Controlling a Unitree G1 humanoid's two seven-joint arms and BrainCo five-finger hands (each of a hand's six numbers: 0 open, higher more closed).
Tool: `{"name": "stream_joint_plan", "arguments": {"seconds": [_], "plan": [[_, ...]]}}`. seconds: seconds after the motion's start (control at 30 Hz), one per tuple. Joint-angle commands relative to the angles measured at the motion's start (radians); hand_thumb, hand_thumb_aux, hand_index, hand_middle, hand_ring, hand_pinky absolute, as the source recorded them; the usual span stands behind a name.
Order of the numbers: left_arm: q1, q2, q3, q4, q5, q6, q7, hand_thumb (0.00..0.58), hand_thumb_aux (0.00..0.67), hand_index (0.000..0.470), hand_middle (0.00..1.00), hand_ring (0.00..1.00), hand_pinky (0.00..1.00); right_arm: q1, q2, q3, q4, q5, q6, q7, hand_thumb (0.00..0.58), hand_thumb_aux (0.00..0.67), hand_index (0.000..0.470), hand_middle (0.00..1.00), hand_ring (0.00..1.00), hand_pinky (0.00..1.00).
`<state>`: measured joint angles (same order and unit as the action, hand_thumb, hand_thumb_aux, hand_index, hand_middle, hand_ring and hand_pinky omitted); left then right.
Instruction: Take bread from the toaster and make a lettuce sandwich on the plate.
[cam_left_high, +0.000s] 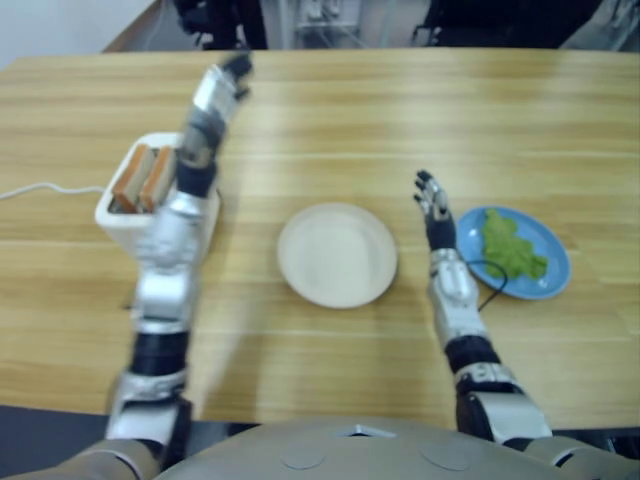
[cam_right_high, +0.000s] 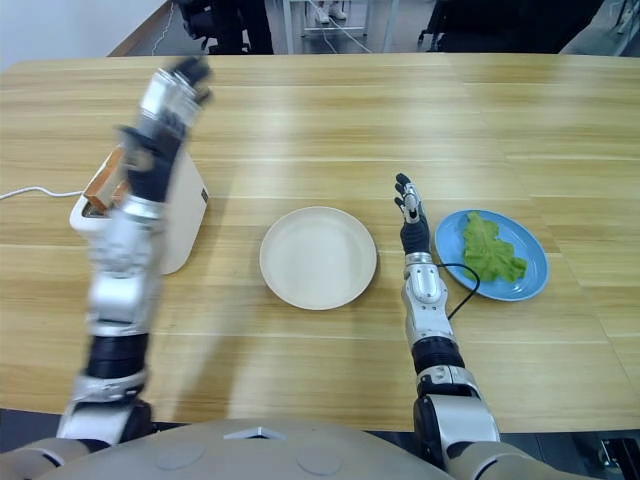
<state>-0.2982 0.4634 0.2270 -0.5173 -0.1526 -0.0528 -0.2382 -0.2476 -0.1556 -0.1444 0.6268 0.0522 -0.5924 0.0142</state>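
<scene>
- Toaster stands at 9 o'clock of the cream plate. Two slices of bread are upright in its slots, not yet taken.
- Left hand is raised over the toaster's 12 to 1 o'clock edge and is blurred. Cannot tell whether it is spread or closed, and nothing is visibly in it.
- Right hand has its fingers apart and straight and holds nothing. It sits between the cream plate and the blue plate, which is at 3 o'clock.
- Lettuce lies on the blue plate. The cream plate is bare, so no assembly has begun.
- Risk: the left forearm lies across the toaster. Coming down off-line could knock the light body along the worktop or tip it toward 9 o'clock.
- Risk: the slices stand close together. A broad hand may catch both, or crush a top edge instead of gripping one.
- Risk: the white cord at the toaster's 9 o'clock could pull taut if the toaster shifts.
- Risk: a black cable loop at the right wrist lies against the blue plate's 9 o'clock rim. Reaching for the lettuce might drag the plate.
</scene>
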Motion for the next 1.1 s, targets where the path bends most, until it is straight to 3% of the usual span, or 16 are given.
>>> {"name": "stream_joint_plan", "arguments": {"seconds": [0.03, 0.13, 0.2, 0.47, 0.73, 1.1], "plan": [[0.058, 0.168, 0.179, 0.033, 0.112, 0.117, -0.019, 0.0, 0.0, 0.0, 0.0, 0.0, 0.0, 0.032, 0.006, -0.006, -0.058, 0.008, 0.035, 0.001, 0.0, 0.0, 0.0, 0.0, 0.0, 0.0], [0.156, 0.304, 0.256, 0.087, 0.324, 0.138, 0.008, 0.0, 0.0, 0.0, 0.0, 0.0, 0.0, 0.049, 0.008, -0.012, -0.08, 0.011, 0.048, 0.005, 0.0, 0.0, 0.0, 0.0, 0.0, 0.0], [0.216, 0.368, 0.234, 0.158, 0.437, 0.164, 0.013, 0.0, 0.0, 0.0, 0.0, 0.0, 0.0, 0.056, 0.009, -0.014, -0.087, 0.013, 0.055, 0.007, 0.0, 0.0, 0.0, 0.0, 0.0, 0.0], [0.234, 0.399, 0.031, 0.459, 0.699, 0.241, 0.091, 0.0, 0.0, 0.0, 0.0, 0.0, 0.0, 0.08, 0.017, -0.01, -0.133, 0.004, 0.075, 0.006, 0.0, 0.0, 0.0, 0.0, 0.0, 0.0], [0.207, 0.364, -0.076, 0.572, 0.792, 0.303, 0.152, 0.0, 0.0, 0.0, 0.0, 0.0, 0.0, 0.1, 0.009, -0.014, -0.158, 0.005, 0.09, 0.011, 0.0, 0.0, 0.0, 0.0, 0.0, 0.0], [0.204, 0.401, -0.094, 0.668, 0.842, 0.396, 0.178, 0.0, 0.0, 0.0, 0.0, 0.0, 0.0, 0.104, 0.011, -0.008, -0.175, 0.002, 0.104, 0.016, 0.0, 0.0, 0.0, 0.0, 0.0, 0.0]]}}
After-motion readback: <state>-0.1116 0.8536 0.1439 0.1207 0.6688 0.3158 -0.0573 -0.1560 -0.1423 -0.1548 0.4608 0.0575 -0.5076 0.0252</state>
